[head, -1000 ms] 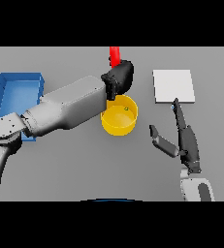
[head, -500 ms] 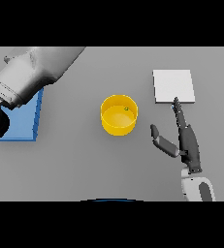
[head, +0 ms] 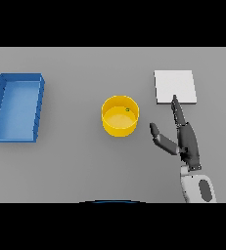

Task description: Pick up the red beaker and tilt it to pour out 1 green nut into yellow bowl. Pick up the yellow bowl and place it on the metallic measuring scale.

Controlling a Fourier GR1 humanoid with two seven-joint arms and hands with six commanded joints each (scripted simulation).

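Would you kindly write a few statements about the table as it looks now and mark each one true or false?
1. The yellow bowl holds a small green nut. True.
2. The yellow bowl sits on the metallic scale. False: it stands on the table, left of the scale.
3. The right hand is open, right of the bowl. True.
4. The blue tray holds the red beaker. False: the tray looks empty, with no beaker in view.
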